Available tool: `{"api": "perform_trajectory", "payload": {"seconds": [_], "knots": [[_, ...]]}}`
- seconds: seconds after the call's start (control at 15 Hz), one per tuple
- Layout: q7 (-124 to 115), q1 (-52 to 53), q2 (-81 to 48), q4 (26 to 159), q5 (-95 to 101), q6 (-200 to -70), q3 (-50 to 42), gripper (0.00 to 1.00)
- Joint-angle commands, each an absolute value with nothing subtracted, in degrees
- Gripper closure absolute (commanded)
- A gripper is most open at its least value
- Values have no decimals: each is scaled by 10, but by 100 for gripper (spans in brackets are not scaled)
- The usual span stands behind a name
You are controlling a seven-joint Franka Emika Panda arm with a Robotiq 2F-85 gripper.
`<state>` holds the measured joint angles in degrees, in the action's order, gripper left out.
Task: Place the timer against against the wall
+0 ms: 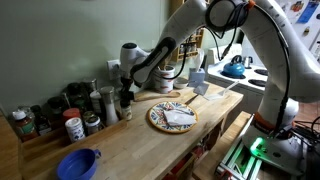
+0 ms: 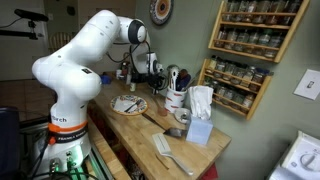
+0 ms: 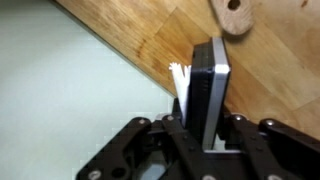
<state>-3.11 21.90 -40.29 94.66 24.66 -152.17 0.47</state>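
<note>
Timer (image 3: 212,85) pinched edgewise in closed gripper (image 3: 205,128), lower centre; thin hold may let it twist, tipping short of wall (image 3: 70,100), left.

We saw a wooden counter (image 1: 130,145) holding a patterned plate (image 1: 172,117), a blue bowl (image 1: 78,163) near its edge, and a row of spice jars (image 1: 75,120). Elsewhere, a spice rack (image 2: 245,45) hung beyond a tissue box (image 2: 199,128).

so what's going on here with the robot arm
The Franka arm reaches to the back of the wooden counter. In the wrist view its fingers look closed on the small dark timer, which stands upright close beside the pale green wall. Whether the timer touches the wall can't be told.
</note>
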Motion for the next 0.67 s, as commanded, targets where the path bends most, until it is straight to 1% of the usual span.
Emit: {"api": "perform_trajectory", "payload": {"seconds": [0.0, 0.27, 0.33, 0.4, 0.47, 0.6], "knots": [[-5, 194, -385, 970, 208, -1518, 33, 94], [36, 152, -364, 1009, 157, -1540, 75, 93], [50, 139, -362, 1014, 141, -1541, 88, 72], [57, 135, -360, 1016, 132, -1539, 93, 45], [67, 127, -360, 1018, 121, -1539, 100, 43], [82, 114, -355, 1023, 104, -1536, 111, 31]]}}
